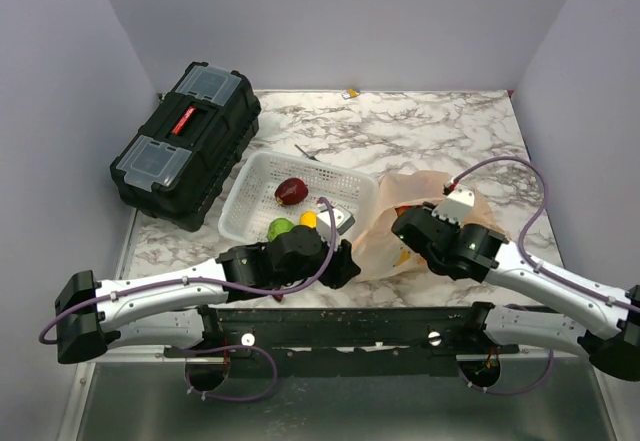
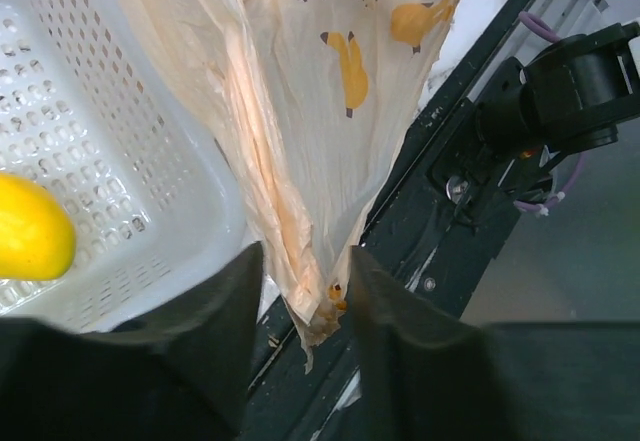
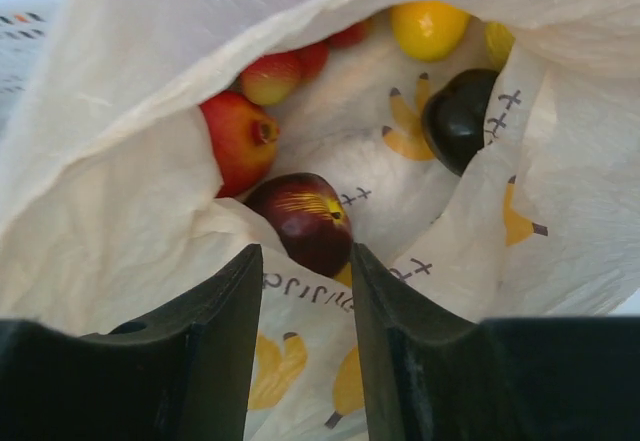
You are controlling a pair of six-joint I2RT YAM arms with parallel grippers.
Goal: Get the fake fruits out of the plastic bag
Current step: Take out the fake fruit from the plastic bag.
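Straddling the lower corner of the plastic bag (image 2: 310, 161), the left gripper (image 2: 305, 296) has its fingers partly spread, the thin film hanging between them unsqueezed, and a white basket (image 2: 130, 161) holding a yellow fruit (image 2: 30, 236) sits just beside it. The right gripper (image 3: 305, 291) is likewise partly spread inside the bag's open mouth. A dark red apple (image 3: 300, 216) lies just beyond its fingertips, with more fake fruits (image 3: 430, 26) deeper inside ahead.

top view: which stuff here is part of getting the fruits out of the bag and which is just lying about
Part of the job:
plastic bag
fruits inside it
fruits already out
white basket holding them

Just lying about:
black toolbox
small yellow scrap at the back, too small to identify
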